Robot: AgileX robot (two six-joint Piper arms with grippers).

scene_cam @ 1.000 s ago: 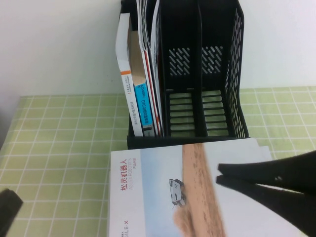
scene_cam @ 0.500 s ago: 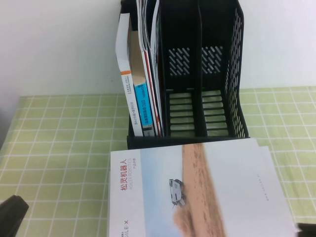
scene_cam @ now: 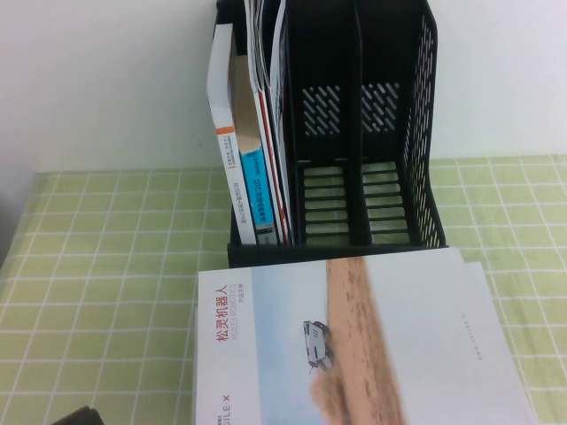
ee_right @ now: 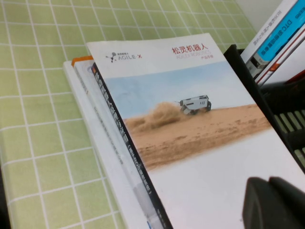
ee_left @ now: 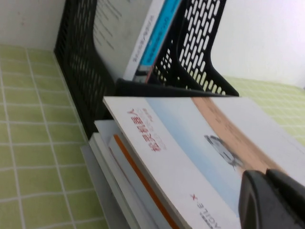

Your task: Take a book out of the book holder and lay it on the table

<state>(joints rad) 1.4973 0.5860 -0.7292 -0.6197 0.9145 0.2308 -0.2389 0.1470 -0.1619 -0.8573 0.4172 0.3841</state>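
Note:
The book (scene_cam: 354, 345), pale blue and white with a tan band, a small white vehicle and a red title, lies flat on top of a stack on the table (scene_cam: 106, 266), just in front of the book holder (scene_cam: 390, 133). The book also shows in the left wrist view (ee_left: 190, 129) and the right wrist view (ee_right: 190, 119). My left gripper (ee_left: 267, 174) is shut and empty, hovering to the left of the book's near part; only a dark tip of it (scene_cam: 80, 416) shows in the high view. My right gripper (ee_right: 269, 181) is shut and empty, off to the right of the book's near part, and is out of the high view.
The holder's left compartment holds upright books, one white-spined with a blue label (scene_cam: 252, 195); its other two compartments are bare. Under the book lie an orange-edged book (ee_left: 138, 176) and a black-spined one (ee_right: 124, 157). A white wall stands behind.
My right gripper has drawn back off the book and left the high view. My left gripper has slid down and right along the bottom edge. The book has not moved.

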